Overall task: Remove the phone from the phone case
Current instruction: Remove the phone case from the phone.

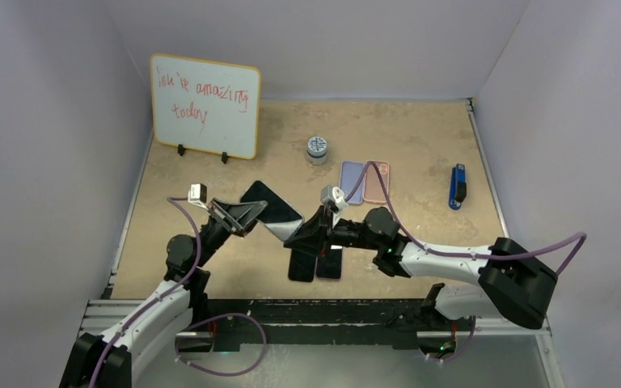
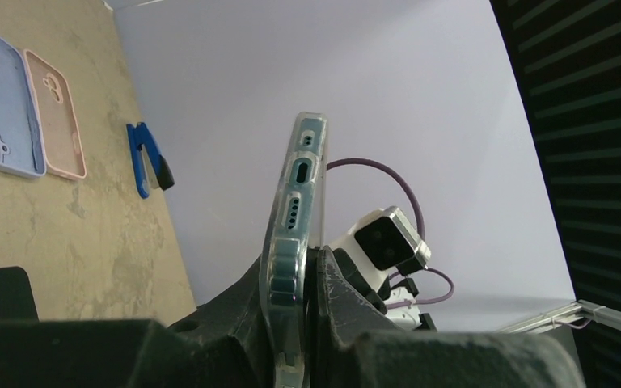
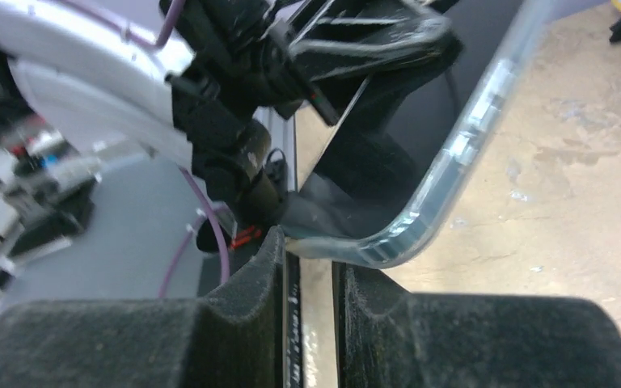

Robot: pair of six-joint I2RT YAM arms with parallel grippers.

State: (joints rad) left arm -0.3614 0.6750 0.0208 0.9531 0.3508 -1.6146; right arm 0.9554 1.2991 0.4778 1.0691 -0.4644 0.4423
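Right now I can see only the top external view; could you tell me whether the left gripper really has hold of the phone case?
Observer: Yes. The left gripper is clamped on the clear phone case, whose port cutouts face its wrist camera.
Operator: Thank you. And the right one?
Observer: The right gripper has its fingers almost together at the case's rounded corner. I cannot tell whether it is gripping the case.

- White framed whiteboard: left of small round grey tin, slightly behind.
- Lilac soft phone case, pink soft phone case: side by side, just front-right of tin.
- Blue clip-shaped tool: well right of tin.
- Pair of black flat phones: before tin, at near table edge.
- Clear-cased black phone: front-left of tin, off table.
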